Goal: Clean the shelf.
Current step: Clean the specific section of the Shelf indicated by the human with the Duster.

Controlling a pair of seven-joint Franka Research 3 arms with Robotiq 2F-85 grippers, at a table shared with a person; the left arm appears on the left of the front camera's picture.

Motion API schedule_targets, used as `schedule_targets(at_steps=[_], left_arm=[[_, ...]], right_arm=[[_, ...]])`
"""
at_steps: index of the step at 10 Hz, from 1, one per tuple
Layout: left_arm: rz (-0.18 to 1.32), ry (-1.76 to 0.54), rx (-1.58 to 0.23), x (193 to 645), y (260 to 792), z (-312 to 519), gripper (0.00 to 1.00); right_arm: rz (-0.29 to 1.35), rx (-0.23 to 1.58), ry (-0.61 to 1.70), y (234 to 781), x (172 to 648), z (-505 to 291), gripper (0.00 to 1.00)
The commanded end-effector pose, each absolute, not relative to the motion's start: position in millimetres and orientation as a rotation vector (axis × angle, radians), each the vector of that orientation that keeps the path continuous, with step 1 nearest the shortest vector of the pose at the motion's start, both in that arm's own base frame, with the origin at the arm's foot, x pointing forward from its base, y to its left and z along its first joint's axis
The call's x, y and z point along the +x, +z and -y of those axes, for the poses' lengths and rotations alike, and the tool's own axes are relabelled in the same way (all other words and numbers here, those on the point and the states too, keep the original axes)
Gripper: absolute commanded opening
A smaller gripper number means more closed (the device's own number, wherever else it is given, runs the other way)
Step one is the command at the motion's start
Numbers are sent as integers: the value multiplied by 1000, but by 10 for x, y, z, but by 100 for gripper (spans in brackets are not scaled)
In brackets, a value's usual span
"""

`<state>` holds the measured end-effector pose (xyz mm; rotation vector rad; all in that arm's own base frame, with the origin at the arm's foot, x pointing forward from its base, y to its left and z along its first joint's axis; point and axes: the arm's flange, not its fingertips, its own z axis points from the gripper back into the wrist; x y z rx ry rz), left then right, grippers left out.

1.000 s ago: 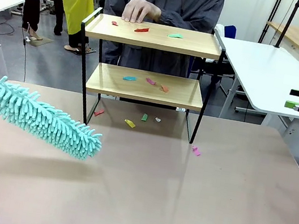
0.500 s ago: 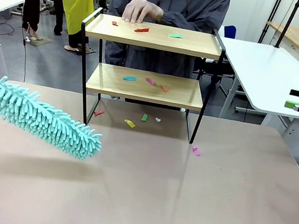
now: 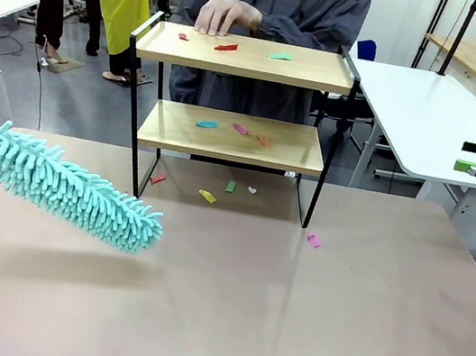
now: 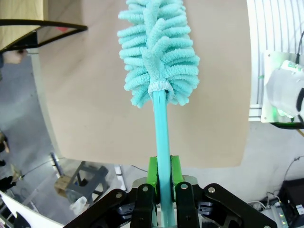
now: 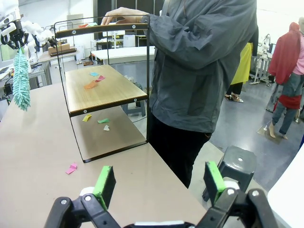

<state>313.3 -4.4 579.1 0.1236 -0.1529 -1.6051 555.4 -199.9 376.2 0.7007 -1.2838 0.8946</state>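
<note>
The shelf [image 3: 316, 68] stands far across our desk [image 3: 288, 314], paper scraps [image 3: 206, 197] around it, a person's hand [image 3: 224, 16] on top. Our left gripper [image 4: 161, 183] squeezes a fluffy teal duster [image 3: 72, 189]; our right gripper [image 5: 159, 182] is wide open.

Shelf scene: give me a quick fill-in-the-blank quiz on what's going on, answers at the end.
1. The left gripper is ___ on the duster handle.
2. The right gripper stands ___, holding nothing.
3. The person's hand rests on the ___ board of the shelf.
Missing words: shut; open; top.
</note>
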Motion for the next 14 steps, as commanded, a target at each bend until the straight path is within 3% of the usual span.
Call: schedule_targets(at_steps=[1,4,7,11,14], left_arm=[[191,-1592,40,2888,6175,50,13],[225,-1488,-82,2658,7017,347,13],[287,-1082,-257,2448,7644,1056,13],[470,-730,-327,2477,7812,2063,13],[404,-775,-347,2483,7856,1921,13]], right_arm=[[1284,699,899,3780,5550,1980,100],[1284,699,899,3780,5550,1980,100],[1284,699,899,3780,5550,1980,100],[1284,699,899,3780,5550,1980,100],[1284,699,899,3780,5550,1980,100]])
